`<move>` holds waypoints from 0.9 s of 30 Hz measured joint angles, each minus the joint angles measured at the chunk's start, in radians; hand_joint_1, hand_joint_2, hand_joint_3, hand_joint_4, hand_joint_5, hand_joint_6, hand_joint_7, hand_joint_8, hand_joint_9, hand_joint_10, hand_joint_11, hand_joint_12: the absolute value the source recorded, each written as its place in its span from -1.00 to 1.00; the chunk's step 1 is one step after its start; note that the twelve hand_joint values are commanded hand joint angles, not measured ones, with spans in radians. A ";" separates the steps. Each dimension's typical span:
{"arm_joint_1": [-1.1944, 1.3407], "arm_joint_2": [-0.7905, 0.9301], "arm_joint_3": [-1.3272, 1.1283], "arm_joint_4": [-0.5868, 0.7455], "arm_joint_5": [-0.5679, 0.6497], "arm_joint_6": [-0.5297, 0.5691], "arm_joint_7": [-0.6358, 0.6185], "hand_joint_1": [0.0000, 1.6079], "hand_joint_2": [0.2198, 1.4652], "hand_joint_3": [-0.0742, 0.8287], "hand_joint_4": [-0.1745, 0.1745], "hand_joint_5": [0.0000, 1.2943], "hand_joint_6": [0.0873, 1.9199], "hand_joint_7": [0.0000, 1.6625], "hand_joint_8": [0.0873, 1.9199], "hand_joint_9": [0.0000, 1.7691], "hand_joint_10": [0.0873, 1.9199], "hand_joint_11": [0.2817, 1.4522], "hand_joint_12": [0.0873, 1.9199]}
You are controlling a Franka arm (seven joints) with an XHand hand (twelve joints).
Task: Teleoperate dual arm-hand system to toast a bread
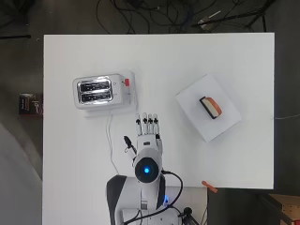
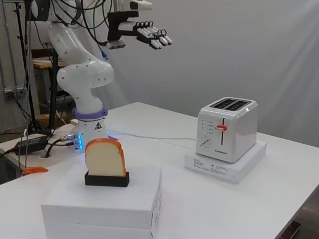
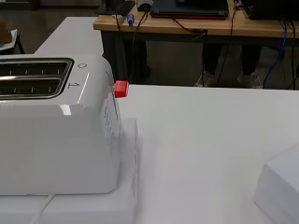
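Standing upright in a black holder (image 2: 106,179) on a white box (image 2: 102,206), well apart from the hand (image 1: 148,136) and off to its side, the bread slice (image 2: 104,158) is judged light, soft and crushable; take it by its flat faces. The hand hangs high with fingers straight, side by side, holding nothing. The toaster (image 1: 99,90) lies ahead; its slots' depth is hidden.

In the wrist view the toaster (image 3: 56,135) runs off the left edge, its slots only partly showing. A white box (image 3: 280,191) is clipped at the lower right corner. From overhead, the bread (image 1: 211,106) on its box is too small to make out clearly.
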 joint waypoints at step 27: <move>-0.058 0.772 -0.431 0.483 -0.140 -0.057 0.091 -0.96 0.58 -0.84 0.17 -0.21 -1.00 -0.16 -1.00 0.06 -1.00 -0.23 -1.00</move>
